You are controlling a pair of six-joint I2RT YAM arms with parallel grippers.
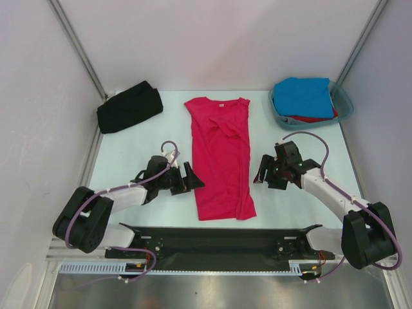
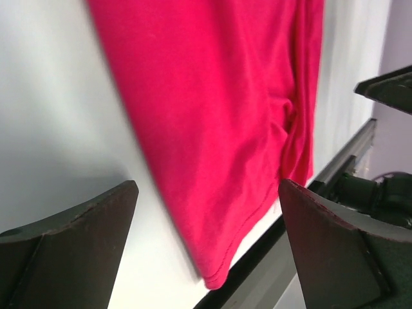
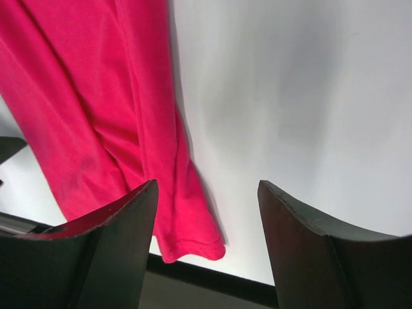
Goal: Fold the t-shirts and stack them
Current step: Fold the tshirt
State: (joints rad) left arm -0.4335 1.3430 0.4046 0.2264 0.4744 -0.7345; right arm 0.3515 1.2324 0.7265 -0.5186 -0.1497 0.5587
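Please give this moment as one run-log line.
pink shirt: centre, sides folded in | left gripper: open, left of it | right gripper: open, right of it | black shirt: folded, far left

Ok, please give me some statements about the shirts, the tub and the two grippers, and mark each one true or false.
1. The pink shirt lies flat between the two grippers. True.
2. The left gripper holds the pink shirt. False: it is open and holds nothing.
3. The blue shirt is in the tub. True.
4. The black shirt lies on the pink shirt. False: it lies apart, at the far left.
5. The right gripper is shut. False: it is open, beside the pink shirt.
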